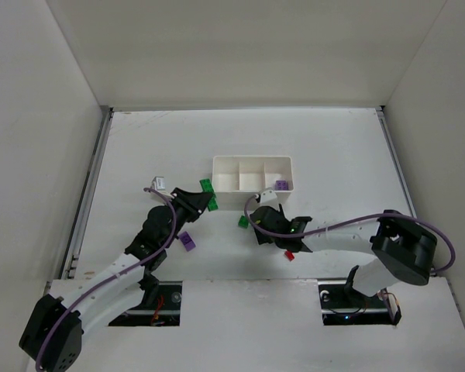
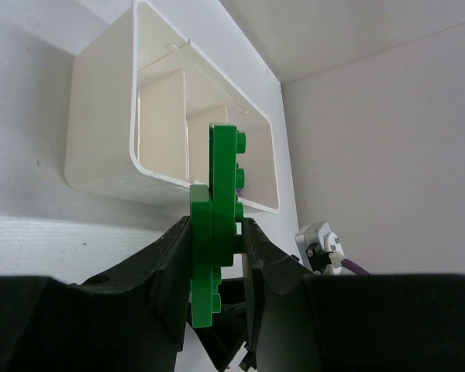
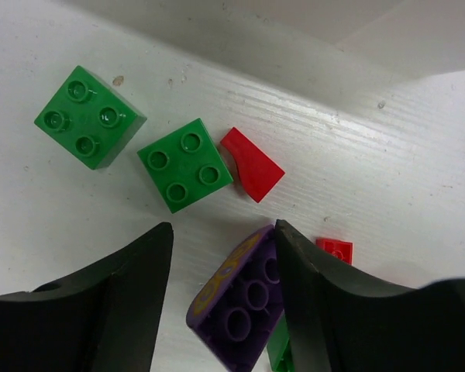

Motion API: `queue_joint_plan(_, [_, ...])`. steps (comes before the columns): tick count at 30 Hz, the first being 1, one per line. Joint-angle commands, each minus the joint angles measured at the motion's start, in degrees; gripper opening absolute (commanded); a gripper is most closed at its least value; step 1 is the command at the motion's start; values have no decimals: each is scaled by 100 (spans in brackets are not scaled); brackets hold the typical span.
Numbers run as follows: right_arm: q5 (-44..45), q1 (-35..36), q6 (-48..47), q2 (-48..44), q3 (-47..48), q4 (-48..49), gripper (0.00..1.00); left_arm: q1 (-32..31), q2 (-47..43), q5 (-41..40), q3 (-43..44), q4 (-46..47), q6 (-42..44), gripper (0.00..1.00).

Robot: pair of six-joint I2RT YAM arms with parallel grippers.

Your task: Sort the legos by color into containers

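My left gripper (image 1: 204, 200) is shut on a green lego (image 1: 209, 194), held on edge just in front of the white three-compartment tray (image 1: 252, 164). In the left wrist view the green lego (image 2: 225, 170) stands upright between my fingers (image 2: 174, 263), with the tray (image 2: 101, 124) close ahead. My right gripper (image 1: 262, 215) is open and low over a cluster of legos. In the right wrist view a purple lego (image 3: 244, 298) lies upside down between the jaws, touching the right finger (image 3: 310, 279). A purple lego (image 1: 281, 185) lies in the tray's right compartment.
Two green legos (image 3: 91, 116) (image 3: 185, 164), a red wedge (image 3: 252, 164) and a small red lego (image 3: 335, 249) lie ahead of my right gripper. Another purple lego (image 1: 187, 240) lies by my left arm. A red lego (image 1: 290, 254) lies near my right arm.
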Motion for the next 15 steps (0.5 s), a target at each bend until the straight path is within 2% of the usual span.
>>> queue_joint_plan(1, [168,-26,3,-219,196,91,59,58,19,97,3,349,9,21])
queue_joint_plan(3, [177,9,30,-368,196,-23,65,84,28,114,20,349,9,21])
queue_joint_plan(6, [203,96,56,-500,222,-313,83,102,37,140,29,349,9,21])
queue_joint_plan(9, [221,228,161,-676,196,-542,85,120,19,149,38,323,9,21])
queue_joint_plan(12, [194,290,258,-773,117,-630,81,137,19,149,38,332,9,21])
queue_joint_plan(15, [264,290,250,-738,56,-587,82,137,63,176,38,367,9,21])
